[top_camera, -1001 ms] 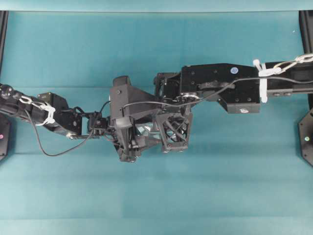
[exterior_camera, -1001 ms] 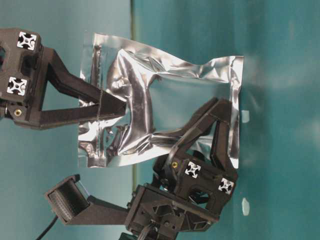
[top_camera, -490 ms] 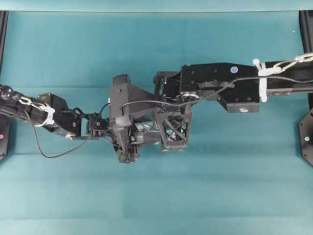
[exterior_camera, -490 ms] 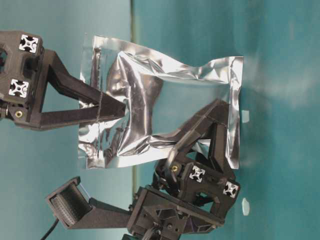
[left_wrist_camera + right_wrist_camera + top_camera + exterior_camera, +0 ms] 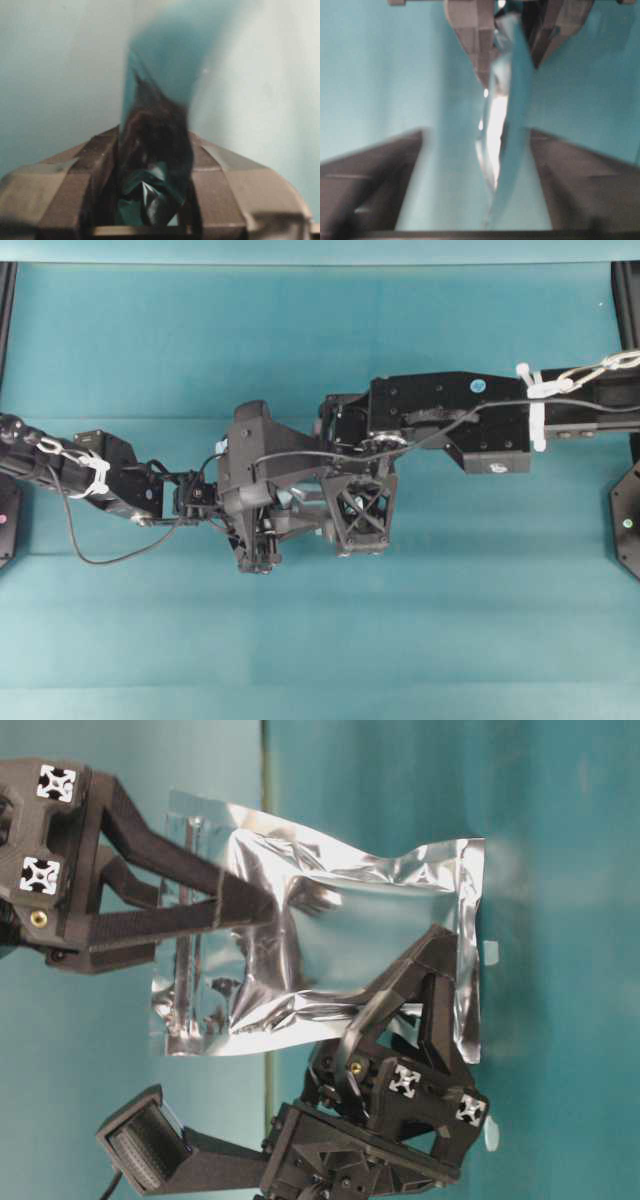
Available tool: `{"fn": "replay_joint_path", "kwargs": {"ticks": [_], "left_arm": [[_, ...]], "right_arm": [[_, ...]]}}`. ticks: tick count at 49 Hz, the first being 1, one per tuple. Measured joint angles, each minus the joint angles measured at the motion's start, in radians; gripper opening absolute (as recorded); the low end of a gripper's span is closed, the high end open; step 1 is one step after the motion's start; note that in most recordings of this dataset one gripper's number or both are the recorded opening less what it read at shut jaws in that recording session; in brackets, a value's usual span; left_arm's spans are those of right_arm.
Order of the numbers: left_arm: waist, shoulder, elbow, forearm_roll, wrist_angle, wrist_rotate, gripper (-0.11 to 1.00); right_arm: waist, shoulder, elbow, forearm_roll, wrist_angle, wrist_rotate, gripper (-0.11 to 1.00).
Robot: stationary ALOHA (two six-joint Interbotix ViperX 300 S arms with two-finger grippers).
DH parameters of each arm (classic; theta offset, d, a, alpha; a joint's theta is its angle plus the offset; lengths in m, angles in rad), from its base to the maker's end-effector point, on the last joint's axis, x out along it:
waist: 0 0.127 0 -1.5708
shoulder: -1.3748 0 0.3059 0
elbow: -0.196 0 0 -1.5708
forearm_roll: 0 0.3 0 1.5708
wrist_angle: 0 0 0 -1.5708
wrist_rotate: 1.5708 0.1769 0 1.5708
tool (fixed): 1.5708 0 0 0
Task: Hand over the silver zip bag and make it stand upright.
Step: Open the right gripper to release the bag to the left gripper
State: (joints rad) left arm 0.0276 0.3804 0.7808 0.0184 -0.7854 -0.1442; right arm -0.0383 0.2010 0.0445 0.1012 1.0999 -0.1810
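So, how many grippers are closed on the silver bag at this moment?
1. The left gripper pinches the silver zip bag near its lower edge. The right gripper stands open around the zip end, no longer clamping it.

A flat teal table (image 5: 320, 640) fills the overhead view from edge to edge — its surface is smooth, matte and evenly coloured, with faint paler bands running across it from left to right. Along the far edge a lighter teal strip (image 5: 320, 251) borders the top. Black frame posts (image 5: 7, 300) stand at the far left and far right corners. In the table-level view two small white specks (image 5: 489, 1132) show against the teal surface — too small and blurred to identify.
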Motion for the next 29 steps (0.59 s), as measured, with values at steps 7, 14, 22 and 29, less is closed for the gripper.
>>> {"fn": "replay_joint_path", "kwargs": {"ticks": [7,14,22,29], "left_arm": [[0.0,0.0,-0.002,0.002,0.005,0.002,0.29],[0.0,0.0,-0.002,0.002,0.006,0.008,0.29],[-0.002,0.0,-0.002,0.002,0.005,0.025,0.29],[-0.002,0.0,-0.002,0.0,0.005,0.028,0.29]], "right_arm": [[0.0,0.0,0.0,-0.012,-0.002,-0.002,0.91],[0.0,-0.008,0.0,-0.014,0.002,0.0,0.91],[-0.015,-0.057,0.006,-0.026,0.005,0.029,0.91],[-0.026,-0.13,0.044,-0.051,0.009,0.057,0.91]]}}
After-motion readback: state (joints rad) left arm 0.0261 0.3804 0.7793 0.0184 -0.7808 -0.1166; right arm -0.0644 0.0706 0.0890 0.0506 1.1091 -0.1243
